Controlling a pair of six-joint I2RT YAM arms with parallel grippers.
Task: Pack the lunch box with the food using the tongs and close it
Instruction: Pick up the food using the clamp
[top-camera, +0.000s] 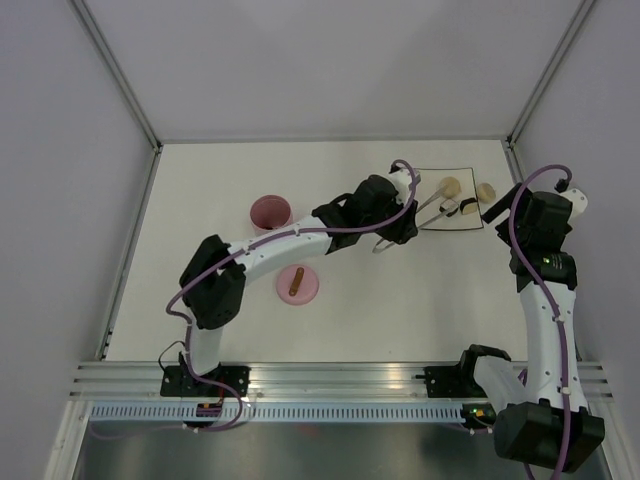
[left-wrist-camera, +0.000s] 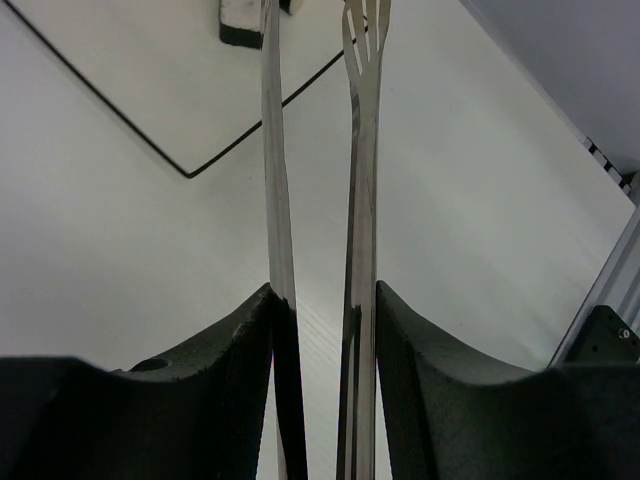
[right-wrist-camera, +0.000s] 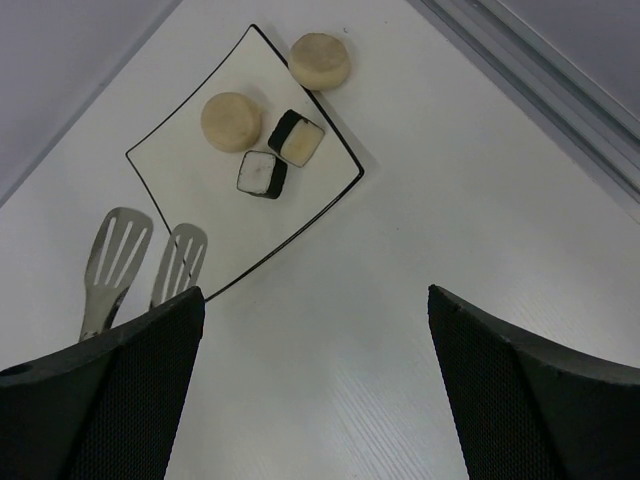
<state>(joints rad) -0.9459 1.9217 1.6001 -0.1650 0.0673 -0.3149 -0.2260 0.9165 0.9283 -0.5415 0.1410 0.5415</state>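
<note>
Your left gripper (left-wrist-camera: 325, 290) clamps the tongs (left-wrist-camera: 362, 200) across both slim, springy arms, with the tips at the plate's (right-wrist-camera: 180, 170) edge. The right gripper (right-wrist-camera: 312, 300) gapes empty beside the plate. The food (right-wrist-camera: 262, 174) looks light and soft: two cubes and a disc sit on the plate, and another disc just off it. Pinch the cubes on their flat sides, gently. The discs will likely not roll.
</note>
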